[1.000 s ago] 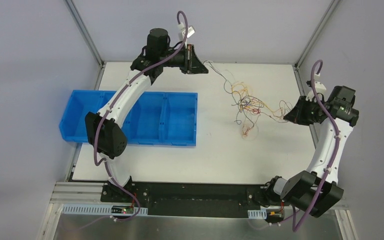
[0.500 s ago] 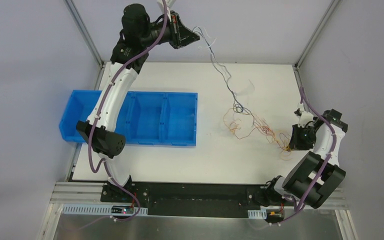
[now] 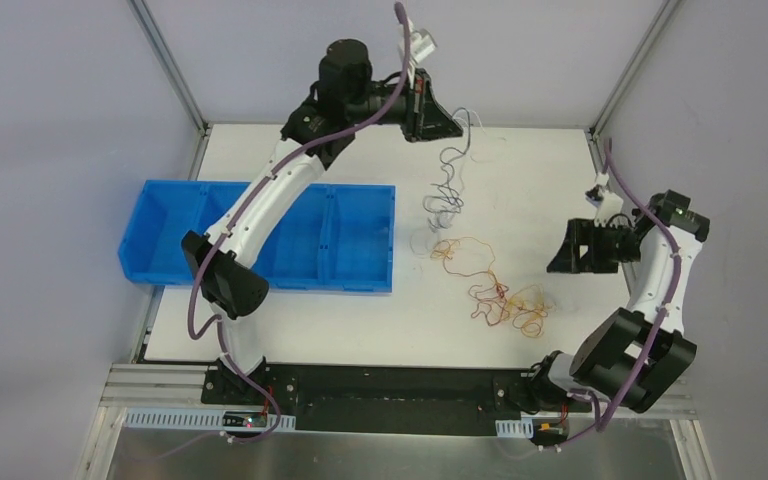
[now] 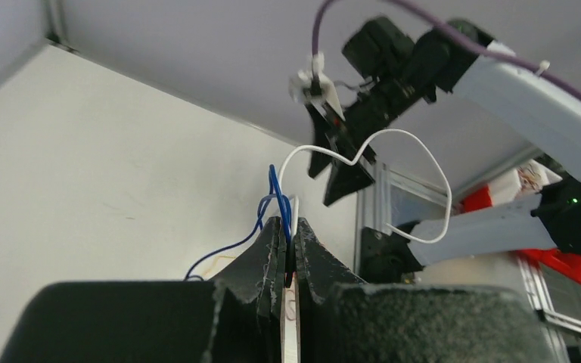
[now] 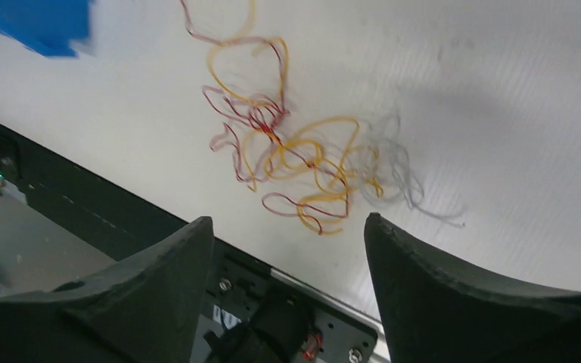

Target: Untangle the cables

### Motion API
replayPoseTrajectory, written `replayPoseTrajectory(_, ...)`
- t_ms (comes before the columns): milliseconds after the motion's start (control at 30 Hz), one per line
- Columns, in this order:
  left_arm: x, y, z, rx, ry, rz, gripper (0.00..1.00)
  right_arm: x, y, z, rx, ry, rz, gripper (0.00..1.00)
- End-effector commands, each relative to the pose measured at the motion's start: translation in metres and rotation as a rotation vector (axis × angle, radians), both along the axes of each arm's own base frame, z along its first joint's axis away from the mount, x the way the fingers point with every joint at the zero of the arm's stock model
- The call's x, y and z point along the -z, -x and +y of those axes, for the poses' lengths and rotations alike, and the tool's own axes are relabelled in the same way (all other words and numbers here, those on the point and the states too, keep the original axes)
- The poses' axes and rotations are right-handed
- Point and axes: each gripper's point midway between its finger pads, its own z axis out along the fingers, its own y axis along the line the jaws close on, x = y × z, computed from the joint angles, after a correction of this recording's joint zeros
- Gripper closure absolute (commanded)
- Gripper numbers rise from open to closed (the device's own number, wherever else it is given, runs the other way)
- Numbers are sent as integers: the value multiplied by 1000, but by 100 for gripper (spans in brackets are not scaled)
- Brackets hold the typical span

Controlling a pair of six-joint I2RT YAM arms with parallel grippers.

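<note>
The cables are in two groups. My left gripper is raised over the far side of the table, shut on thin blue and white cables. They hang in curls down to the table. A white loop springs out past the fingertips. An orange, red and yellow tangle lies loose on the table, its far end close to the hanging ends. My right gripper hovers just right of that tangle, open with nothing between its fingers.
A blue bin with several compartments sits on the left half of the table, its corner showing in the right wrist view. The black base rail runs along the table's near edge, close below the tangle.
My right gripper has opened and let go of the orange and red tangle, which now lies slack on the table. My left gripper swung right and higher with the blue and white cables.
</note>
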Motion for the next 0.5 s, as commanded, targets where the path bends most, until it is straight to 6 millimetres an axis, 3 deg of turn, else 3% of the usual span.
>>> replayPoseTrajectory(0, 11, 27, -21, 110, -3, 6, 100, -94, -22, 55, -36, -224, -258, 20)
replayPoseTrajectory(133, 24, 40, -41, 176, -3, 59, 100, -145, -42, 85, -58, -287, -430, 13)
replayPoseTrajectory(233, 27, 58, -58, 263, 3, 96, 100, -172, -51, 110, -108, -331, -535, 12)
replayPoseTrajectory(333, 32, 75, -69, 345, -3, 121, 100, -194, -56, 132, -162, -386, -625, 11)
replayPoseTrajectory(467, 33, 88, -74, 400, -1, 143, 100, -199, -65, 155, -209, -409, -700, 10)
